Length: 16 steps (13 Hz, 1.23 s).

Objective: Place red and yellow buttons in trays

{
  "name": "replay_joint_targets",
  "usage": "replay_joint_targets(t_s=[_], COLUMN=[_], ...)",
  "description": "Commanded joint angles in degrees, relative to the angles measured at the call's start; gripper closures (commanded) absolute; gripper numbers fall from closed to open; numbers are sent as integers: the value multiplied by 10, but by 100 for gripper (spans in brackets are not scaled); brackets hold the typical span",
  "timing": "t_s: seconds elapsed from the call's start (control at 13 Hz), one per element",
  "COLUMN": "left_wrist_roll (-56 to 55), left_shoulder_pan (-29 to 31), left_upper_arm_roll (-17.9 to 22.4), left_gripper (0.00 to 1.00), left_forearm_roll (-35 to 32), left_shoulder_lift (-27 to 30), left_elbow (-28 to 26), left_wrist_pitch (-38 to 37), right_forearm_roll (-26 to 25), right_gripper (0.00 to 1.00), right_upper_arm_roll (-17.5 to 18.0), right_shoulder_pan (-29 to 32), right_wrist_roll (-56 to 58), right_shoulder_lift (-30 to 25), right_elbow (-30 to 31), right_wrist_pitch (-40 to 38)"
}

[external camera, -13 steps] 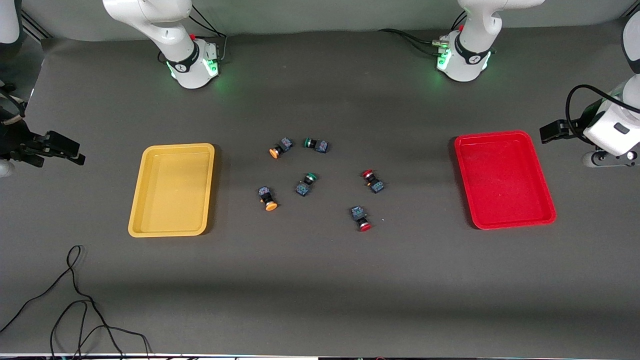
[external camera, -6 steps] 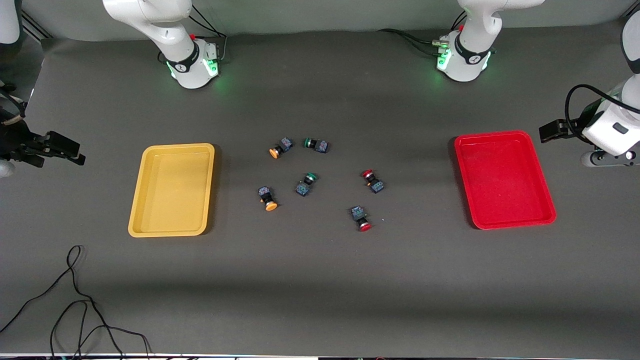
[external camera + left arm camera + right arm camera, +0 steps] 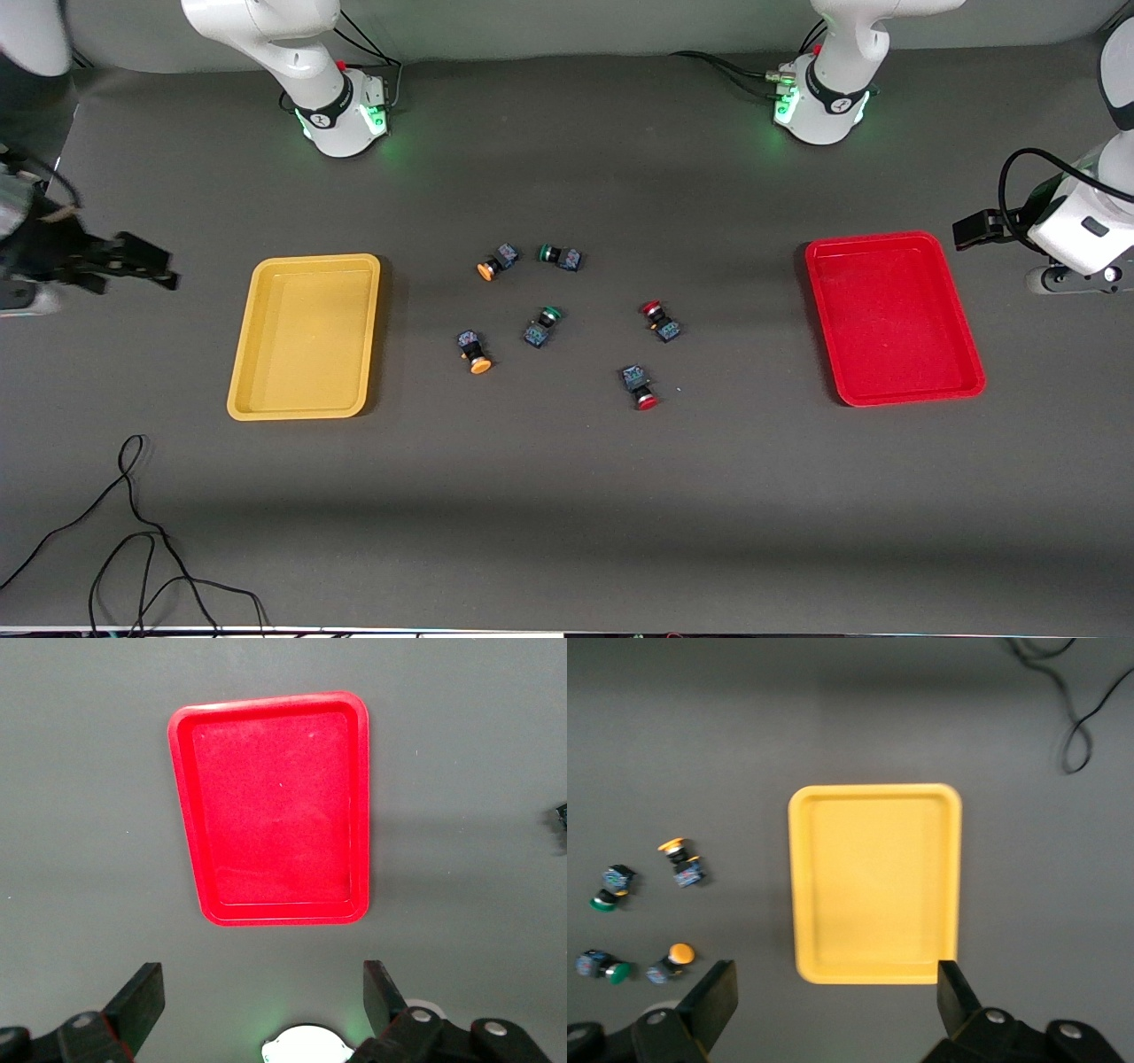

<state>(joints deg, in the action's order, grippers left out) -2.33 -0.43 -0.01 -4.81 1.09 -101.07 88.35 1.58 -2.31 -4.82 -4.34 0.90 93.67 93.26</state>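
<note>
The yellow tray (image 3: 241, 390) lies toward the right arm's end and the red tray (image 3: 966, 386) toward the left arm's end; both hold nothing. Between them lie two yellow-capped buttons (image 3: 494, 262) (image 3: 475, 352) and two red-capped buttons (image 3: 660, 321) (image 3: 639, 388), all on their sides. My right gripper (image 3: 837, 992) is open and empty, high over the table beside the yellow tray (image 3: 874, 970). My left gripper (image 3: 263, 992) is open and empty, high beside the red tray (image 3: 270, 914). The yellow-capped buttons (image 3: 680, 952) (image 3: 673, 847) show in the right wrist view.
Two green-capped switches (image 3: 560, 256) (image 3: 541, 325) lie among the buttons. A black cable (image 3: 133, 532) loops on the table near the front camera at the right arm's end. The arm bases (image 3: 341, 111) (image 3: 819, 106) stand along the table's edge farthest from the front camera.
My right arm's hand has shifted a little toward the yellow tray. The left arm has barely moved. The buttons and trays have not moved.
</note>
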Motion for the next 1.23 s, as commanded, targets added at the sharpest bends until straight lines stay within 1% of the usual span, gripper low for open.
replay_joint_targets(t_s=[0.0, 0.15, 0.31, 0.46, 0.54, 0.69, 0.77, 0.85, 0.92, 1.15], left_wrist_roll=[0, 5, -12, -109, -156, -229, -271, -314, -349, -436], left_shoulder_pan=[-4, -11, -37, -82, -112, -154, -178, -207, -234, -281], left_upper_arm_roll=[1, -4, -17, -24, -25, -25, -26, -26, -25, -25], left_gripper=[0, 0, 0, 0, 0, 0, 0, 0, 0, 0], left_forearm_roll=[4, 5, 12, 17, 31, 54, 66, 70, 70, 70], left_shoulder_lift=[-20, -23, -22, -28, -44, -80, -103, -124, -145, -201], left_elbow=[27, 28, 28, 22, 23, 22, 22, 18, 10, -13], left_wrist_pitch=[-20, -33, -36, -35, -28, 8, 32, 65, 101, 210], right_forearm_roll=[1, 1, 1, 1, 1, 1, -2, -3, -4, -5], right_gripper=[0, 0, 0, 0, 0, 0, 0, 0, 0, 0], right_upper_arm_roll=[-1, -1, -1, -1, -1, -1, -1, -1, 0, 0], right_shoulder_pan=[-87, -159, -238, -307, -336, -374, -394, -402, -405, -410], right_wrist_roll=[-151, -287, -426, -548, -600, -679, -710, -732, -758, -778], right_shoulder_lift=[-51, -66, -68, -69, -69, -84, -102, -118, -120, -81], right_elbow=[86, 141, 167, 191, 203, 236, 265, 299, 323, 359], right_wrist_pitch=[34, 78, 106, 134, 143, 155, 169, 198, 226, 306])
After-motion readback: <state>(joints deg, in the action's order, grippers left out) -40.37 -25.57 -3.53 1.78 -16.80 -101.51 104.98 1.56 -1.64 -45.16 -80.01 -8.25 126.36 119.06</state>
